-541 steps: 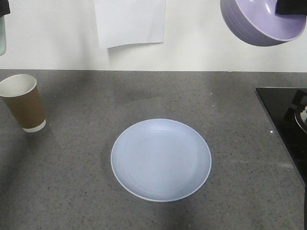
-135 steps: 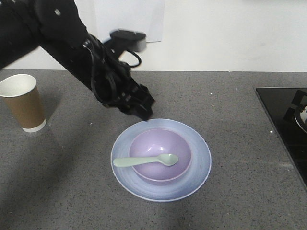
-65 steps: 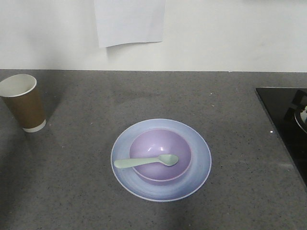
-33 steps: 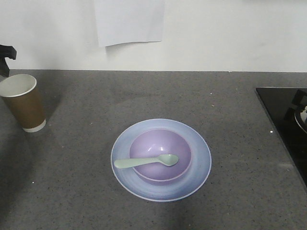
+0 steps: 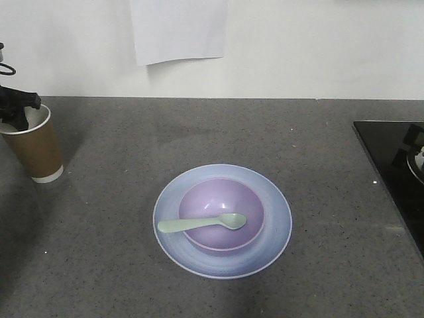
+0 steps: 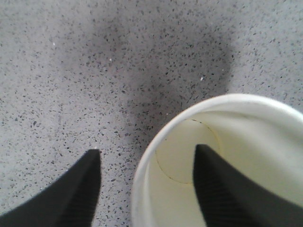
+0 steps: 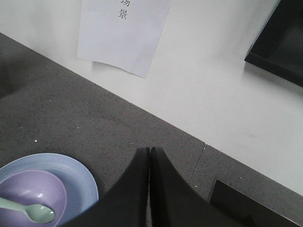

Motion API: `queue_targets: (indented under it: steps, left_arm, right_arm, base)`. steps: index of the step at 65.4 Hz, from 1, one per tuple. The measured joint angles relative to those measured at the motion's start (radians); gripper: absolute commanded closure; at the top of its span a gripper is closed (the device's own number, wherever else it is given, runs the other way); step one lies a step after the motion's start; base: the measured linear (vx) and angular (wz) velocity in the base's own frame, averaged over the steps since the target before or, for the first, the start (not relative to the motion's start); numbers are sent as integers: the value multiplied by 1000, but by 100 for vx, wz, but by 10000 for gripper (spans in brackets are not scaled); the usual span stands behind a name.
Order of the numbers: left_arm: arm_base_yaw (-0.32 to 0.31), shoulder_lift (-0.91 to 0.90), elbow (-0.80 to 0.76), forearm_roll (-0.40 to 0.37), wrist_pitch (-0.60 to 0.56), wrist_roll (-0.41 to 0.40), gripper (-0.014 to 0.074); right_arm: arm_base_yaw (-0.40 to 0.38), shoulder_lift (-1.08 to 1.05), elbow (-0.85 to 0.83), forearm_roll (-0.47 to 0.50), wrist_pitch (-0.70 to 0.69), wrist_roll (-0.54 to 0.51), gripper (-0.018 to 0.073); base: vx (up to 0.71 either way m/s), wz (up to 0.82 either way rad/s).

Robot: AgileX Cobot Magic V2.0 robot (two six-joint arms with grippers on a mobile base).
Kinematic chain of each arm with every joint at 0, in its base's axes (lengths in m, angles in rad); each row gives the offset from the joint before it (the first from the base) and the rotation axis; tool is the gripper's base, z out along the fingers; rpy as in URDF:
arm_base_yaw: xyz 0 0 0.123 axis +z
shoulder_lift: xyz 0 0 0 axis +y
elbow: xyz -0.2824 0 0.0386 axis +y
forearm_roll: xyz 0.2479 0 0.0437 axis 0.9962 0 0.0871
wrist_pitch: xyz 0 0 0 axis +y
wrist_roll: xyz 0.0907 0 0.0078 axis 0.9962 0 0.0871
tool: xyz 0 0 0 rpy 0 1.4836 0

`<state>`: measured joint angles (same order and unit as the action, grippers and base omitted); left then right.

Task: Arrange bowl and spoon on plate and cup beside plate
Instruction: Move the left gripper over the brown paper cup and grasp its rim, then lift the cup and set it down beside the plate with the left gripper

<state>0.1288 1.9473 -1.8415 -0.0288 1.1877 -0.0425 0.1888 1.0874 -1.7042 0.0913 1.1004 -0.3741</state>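
Observation:
The pale blue plate (image 5: pixel 275 218) lies mid-counter with the lavender bowl (image 5: pixel 222 199) standing on it. The mint spoon (image 5: pixel 199 224) rests across the bowl, its handle over the left rim. The brown paper cup (image 5: pixel 36 149) stands upright at the far left, well apart from the plate. My left gripper (image 5: pixel 23 106) is at its rim. In the left wrist view it (image 6: pixel 147 150) is open, one finger inside the cup (image 6: pixel 246 142) and one outside. My right gripper (image 7: pixel 149 149) is shut on nothing, held above the counter right of the plate (image 7: pixel 80 184), bowl (image 7: pixel 28 194) and spoon (image 7: pixel 38 213).
A black cooktop (image 5: pixel 397 172) takes up the counter's right edge and also shows in the right wrist view as a cooktop corner (image 7: pixel 246 208). A white wall runs along the back with a paper sheet (image 5: pixel 179 30) taped to it.
The bowl and then the spoon came to rest on the plate, and the left arm withdrew. It has now come back in from the left edge and lowered onto the cup's rim.

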Motion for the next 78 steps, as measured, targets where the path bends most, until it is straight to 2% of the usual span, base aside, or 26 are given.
queue_targets:
  steps: [11,18,28,35,45,51,57,65,66,78]
  left_arm:
    - [0,0,0,-1,0,6,605]
    - [0,0,0,-4,2,23,605]
    - [0,-23,0,-68,9,57,603]
    - [0,-74,0,-156,31,106,603]
    - [0,-191,0,-325,59,204,603]
    - [-4,-268,7,-384,61,231,603]
    - [-24,-337,36,-393,63,248,603]
    - [-83,-424,130,-380,65,262,603]
    - [-181,-476,334,-376,52,290,603]
    - [-208,-482,478,-362,-37,294,603]
  right_arm:
    - [0,0,0,0,0,0,564]
    - [0,0,0,0,0,0,564]
    - [0,0,0,0,0,0,564]
    - [0,0,0,0,0,1,564]
    - [0,0,0,0,0,3,564]
    - [0,0,0,0,0,3,564]
    - [0,0,0,0,4,3,564]
    - [0,0,0,0,8,4,564]
    - [0,0,0,0,9,6,564]
    - [0,0,0,0,17,6,564]
  base:
    - [0,0]
    - [0,0]
    - [0,0]
    - [0,0]
    - [0,0]
    - [0,0]
    - [0,0]
    - [0,0]
    - [0,0]
    - [0,0]
